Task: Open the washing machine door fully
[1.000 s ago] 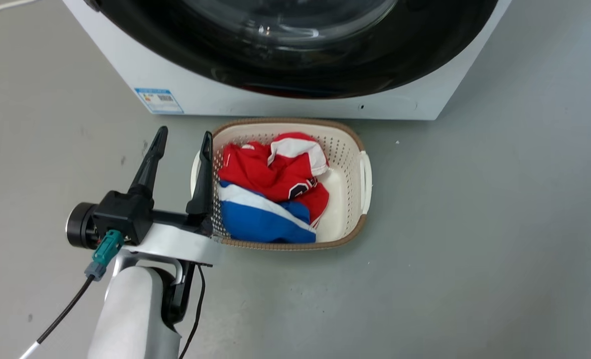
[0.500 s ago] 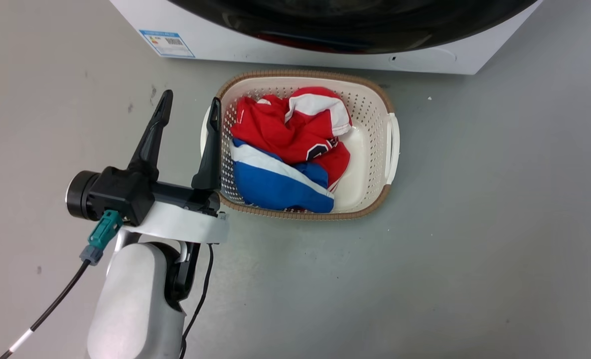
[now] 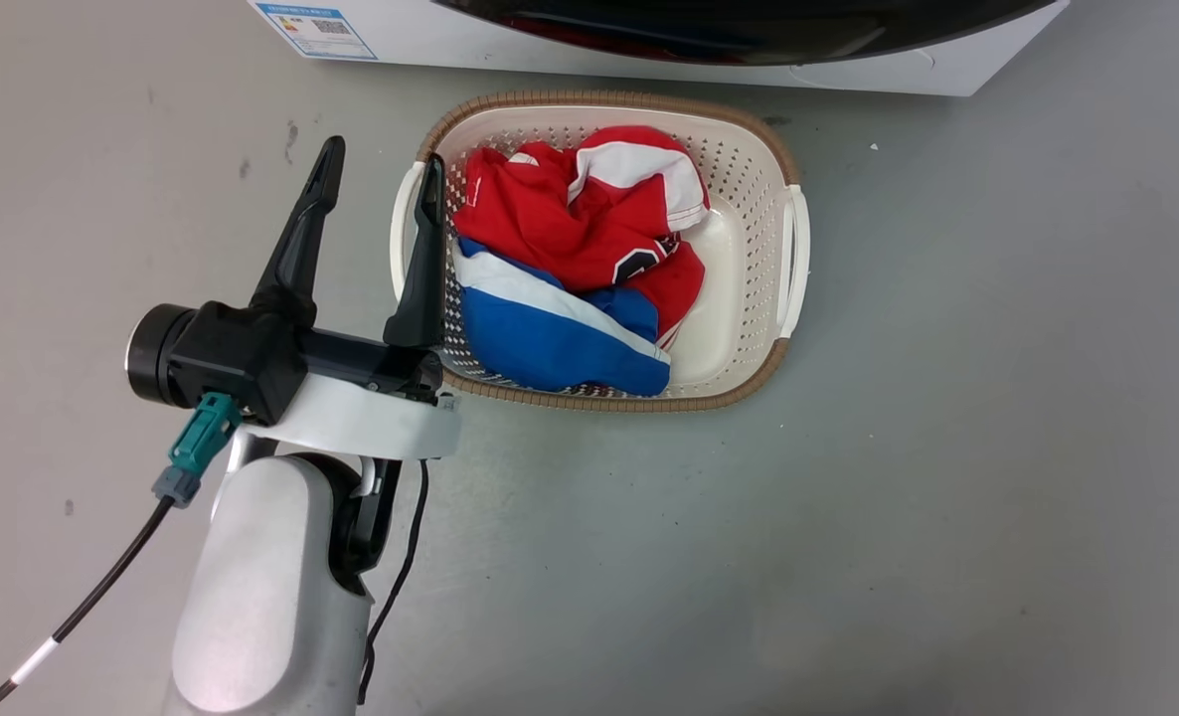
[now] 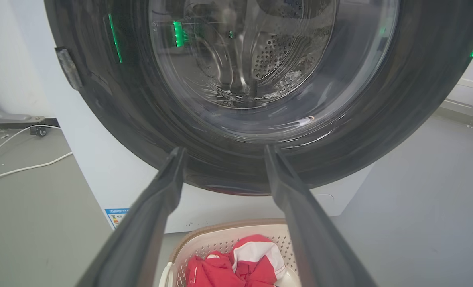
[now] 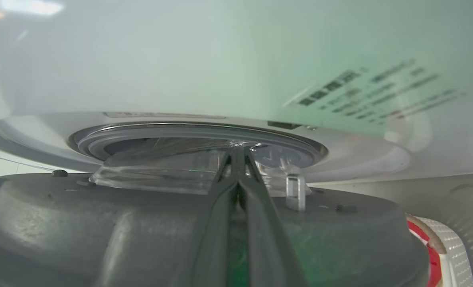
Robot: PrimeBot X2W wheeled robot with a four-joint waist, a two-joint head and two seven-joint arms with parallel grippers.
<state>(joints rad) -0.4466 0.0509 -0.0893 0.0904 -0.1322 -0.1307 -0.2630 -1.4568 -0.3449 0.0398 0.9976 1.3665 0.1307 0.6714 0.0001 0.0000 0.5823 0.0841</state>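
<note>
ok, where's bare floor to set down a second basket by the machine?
Widest: grey floor right of the laundry basket, out to the frame edge. Also free: floor on the basket's near side. Crowded: the thin strip between basket and washing machine, and the basket's left rim, where the open left end effector hangs.

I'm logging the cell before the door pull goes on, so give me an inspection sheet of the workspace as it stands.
Surface: grey floor, a few dark specks.
Job's things: large round glossy black washing machine door ajar, its grey inner face parted from the white machine front in the right wrist view.
Clutter: cream perforated plastic laundry basket holding red, white and blue clothes, before the machine.
Grippers: left gripper open, holding nothing; right gripper jaws closed together, over the door's inner face.
Cables: black cable from the left wrist; white cables on the floor.
Surroundings: white wall.
</note>
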